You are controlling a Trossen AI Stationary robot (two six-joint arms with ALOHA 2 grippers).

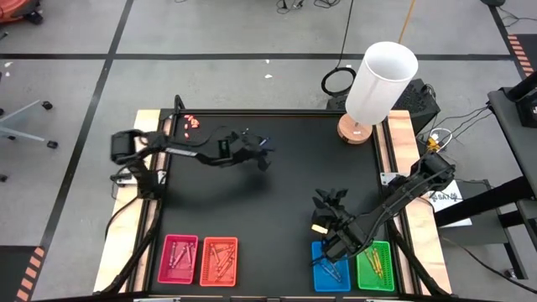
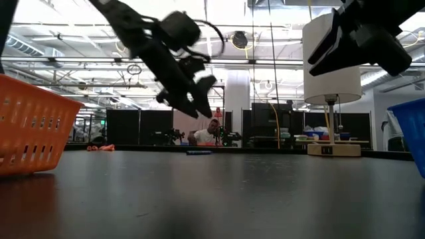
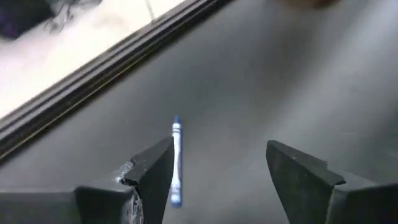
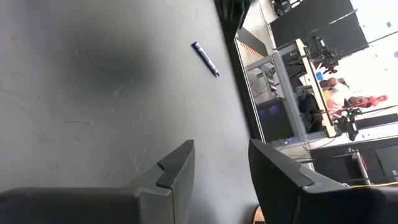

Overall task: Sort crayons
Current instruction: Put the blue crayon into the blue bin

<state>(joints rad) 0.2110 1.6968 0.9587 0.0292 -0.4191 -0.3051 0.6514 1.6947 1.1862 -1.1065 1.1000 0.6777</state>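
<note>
Blurred at the low camera's left edge, the orange tray (image 2: 30,126) is sitting closest, with the blue tray's (image 2: 410,129) corner at the right edge. Seen from above, four trays are lining the table's six o'clock edge: a pink tray (image 1: 178,258) and the orange one at seven o'clock, the blue one and a green tray (image 1: 375,266) at five o'clock. Each is holding a few crayons, mostly matching its colour as far as I can tell; exact counts are too small to read.

One blue crayon (image 3: 176,158) is lying loose on the black table (image 1: 277,210) toward twelve o'clock, near the far edge. The left gripper (image 3: 217,171) is hovering over it with jaws spread wide and nothing between them; the crayon is lying just beside one finger (image 3: 152,171), not centred in the gap. Judging from that offset, a straight descent could land that finger on the crayon and roll or flick it away, or closing could skid the round stick sideways toward the table's rim.

The right gripper (image 4: 221,165) is waiting above the blue tray at five o'clock, jaws partly apart and holding nothing.

A small pink-red cluster (image 1: 191,122) is resting at the eleven o'clock corner, and a white lamp (image 1: 377,84) is standing at one o'clock.
</note>
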